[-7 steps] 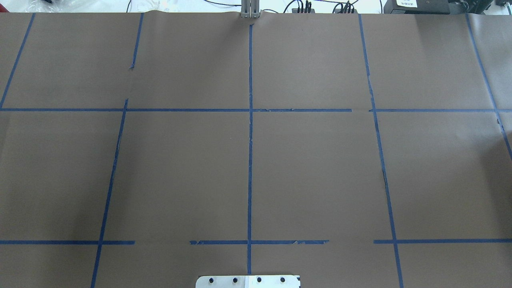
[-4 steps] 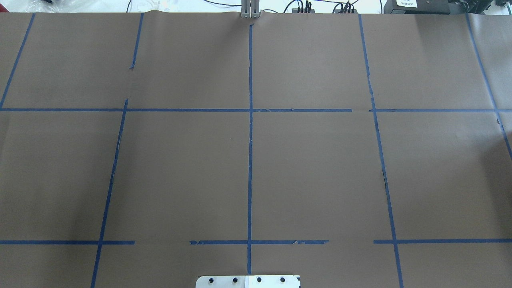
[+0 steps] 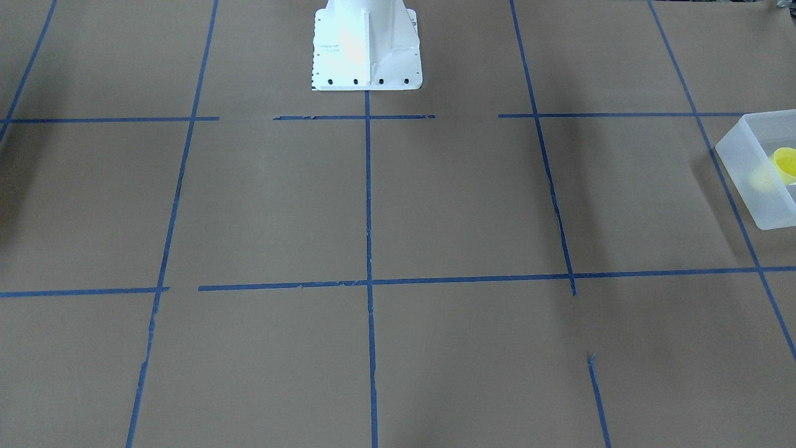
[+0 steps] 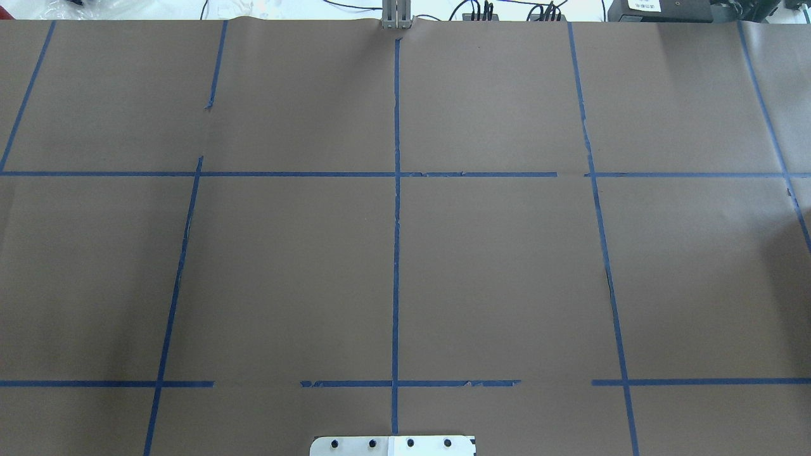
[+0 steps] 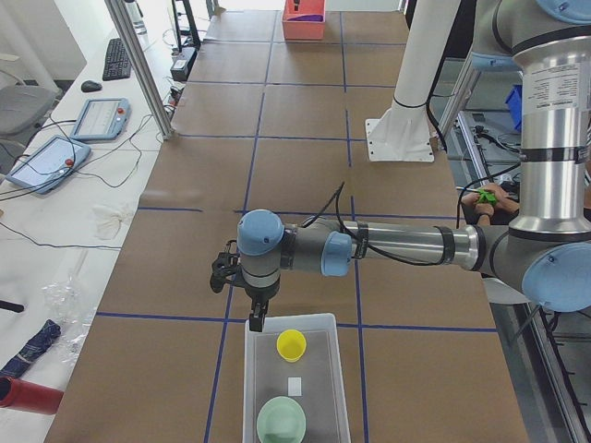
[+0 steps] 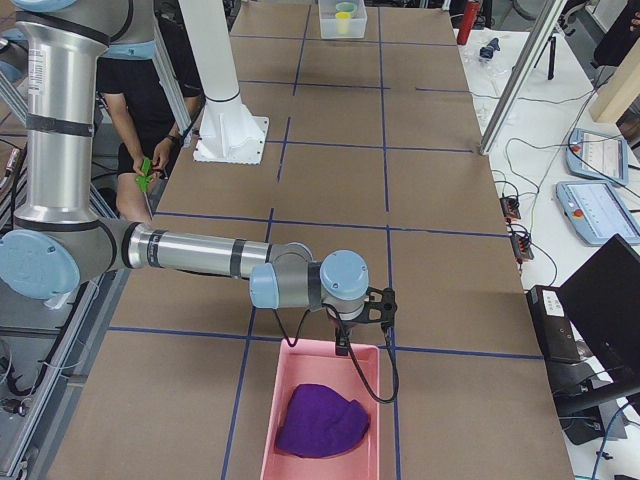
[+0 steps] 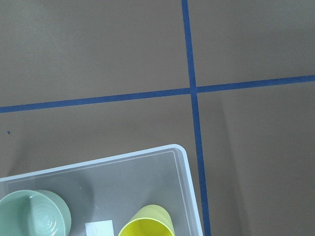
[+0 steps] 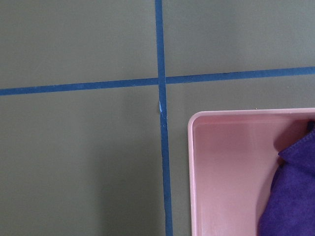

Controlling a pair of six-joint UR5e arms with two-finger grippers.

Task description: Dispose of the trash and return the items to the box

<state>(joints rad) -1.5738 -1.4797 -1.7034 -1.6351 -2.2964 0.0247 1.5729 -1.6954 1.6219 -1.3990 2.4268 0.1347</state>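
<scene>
The small yellow cup (image 5: 292, 344) stands inside the frosted-white box (image 5: 247, 378) at the table's left end. It also shows in the left wrist view (image 7: 146, 224) and at the right edge of the front view (image 3: 785, 163). The box's corner shows in the left wrist view (image 7: 183, 156). My left gripper (image 5: 255, 319) hangs over the box's edge, a little beside the cup; I cannot tell if it is open or shut. My right gripper (image 6: 343, 345) hangs over the rim of a pink bin (image 6: 270, 425) at the table's right end; I cannot tell if it is open or shut.
A pale green bowl (image 5: 282, 421) and a small white slip (image 5: 294, 386) lie in the box. A purple cloth (image 6: 320, 422) lies in the pink bin. The white robot base (image 3: 365, 43) stands at the table's edge. A person's hands (image 5: 485, 198) show beside the robot.
</scene>
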